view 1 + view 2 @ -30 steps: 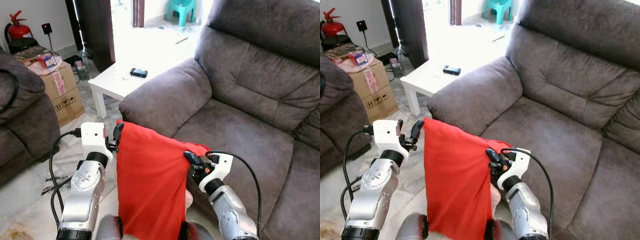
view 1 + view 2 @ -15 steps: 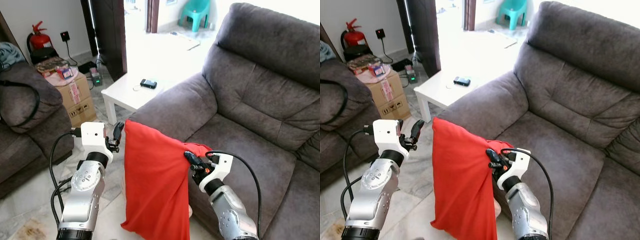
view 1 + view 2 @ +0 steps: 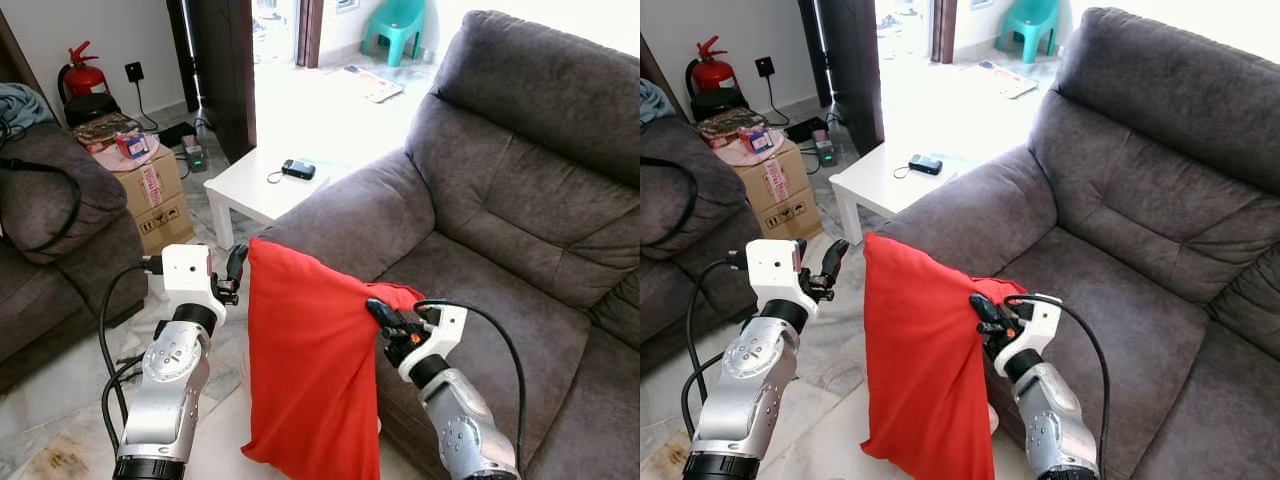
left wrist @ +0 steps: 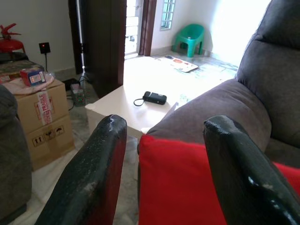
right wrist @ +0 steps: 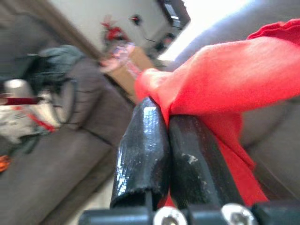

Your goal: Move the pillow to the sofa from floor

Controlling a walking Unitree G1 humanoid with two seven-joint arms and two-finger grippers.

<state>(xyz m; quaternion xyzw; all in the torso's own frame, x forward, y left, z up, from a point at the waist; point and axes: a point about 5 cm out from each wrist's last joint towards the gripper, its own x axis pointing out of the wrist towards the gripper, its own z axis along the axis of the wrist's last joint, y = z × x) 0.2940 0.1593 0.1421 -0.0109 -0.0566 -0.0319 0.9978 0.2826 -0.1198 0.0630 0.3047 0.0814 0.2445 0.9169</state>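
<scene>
A red pillow (image 3: pixel 310 370) hangs upright in front of the grey sofa (image 3: pixel 480 290), its lower edge just above the floor by the sofa's armrest. My right gripper (image 3: pixel 385 318) is shut on the pillow's top right corner, and in the right wrist view the fingers (image 5: pixel 145 140) pinch the red fabric (image 5: pixel 234 70). My left gripper (image 3: pixel 235 268) is open right beside the pillow's top left corner. In the left wrist view its fingers (image 4: pixel 105 154) stand wide apart, with the pillow's edge (image 4: pixel 183 187) just ahead of them.
A white low table (image 3: pixel 250 195) with a black device (image 3: pixel 301 169) stands beyond the armrest. A cardboard box (image 3: pixel 150 200) and a second dark sofa (image 3: pixel 50 250) are to the left. Black cables loop along my left arm.
The camera has lifted and shifted, so more of the room and the pillow's lower edge show. Both grippers and the pillow have risen.
</scene>
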